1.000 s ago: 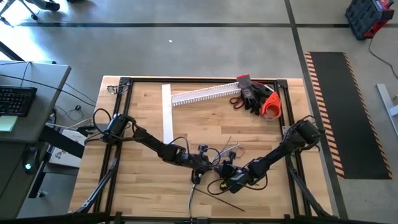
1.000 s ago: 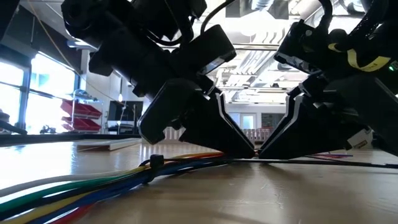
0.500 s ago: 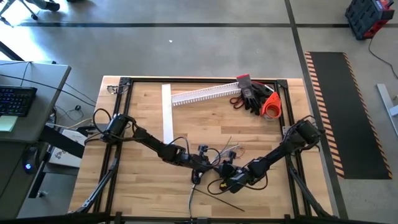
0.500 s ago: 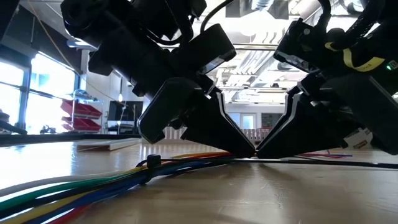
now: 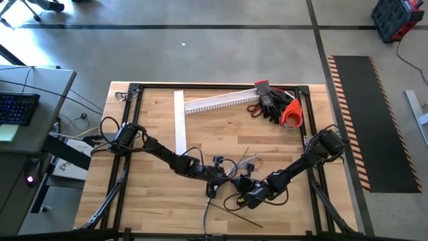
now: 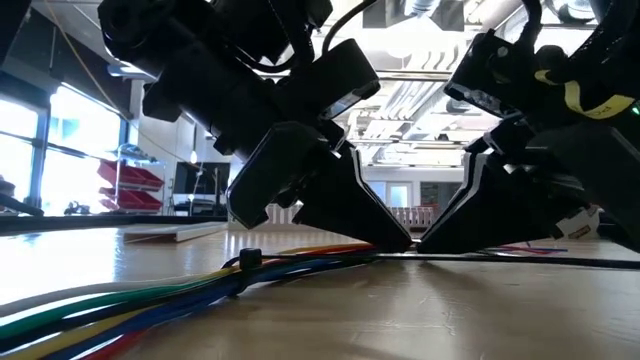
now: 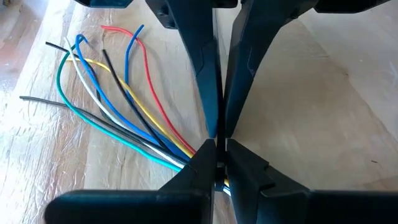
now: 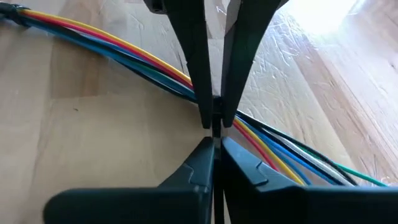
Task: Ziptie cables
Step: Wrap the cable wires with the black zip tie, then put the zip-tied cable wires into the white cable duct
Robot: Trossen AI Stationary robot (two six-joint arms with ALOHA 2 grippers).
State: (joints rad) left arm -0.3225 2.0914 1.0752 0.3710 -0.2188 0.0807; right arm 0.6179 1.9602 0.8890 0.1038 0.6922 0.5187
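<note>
Now both tools meet tip to tip over the cables [image 6: 150, 300], low at the near middle of the bench [image 5: 147, 114]. Left tool [image 6: 395, 243]: fingers pressed together, tips down on the bundle. Right tool [image 6: 428, 242]: also pressed together, facing the left one, nearly touching it. Each wrist view shows the other arm's fingers closed directly opposite, with the coloured wires running between and under the tips. What exactly each pinches I cannot tell; a thin dark strand runs along the bench from the meeting point, possibly a ziptie [image 6: 520, 259].

One black tie band [image 6: 247, 260] already sits around the bundle farther along, so the wires lie gathered there and fan out loose at the far end. My reading: the opposed grip is set up so one tool steadies while the other draws a strap tight at a second spot.

White slotted channel [image 5: 221, 102], flat white strip [image 5: 179, 120], gloves [image 5: 271, 104] and orange tape roll [image 5: 291, 114] lie at the far side, well apart.
</note>
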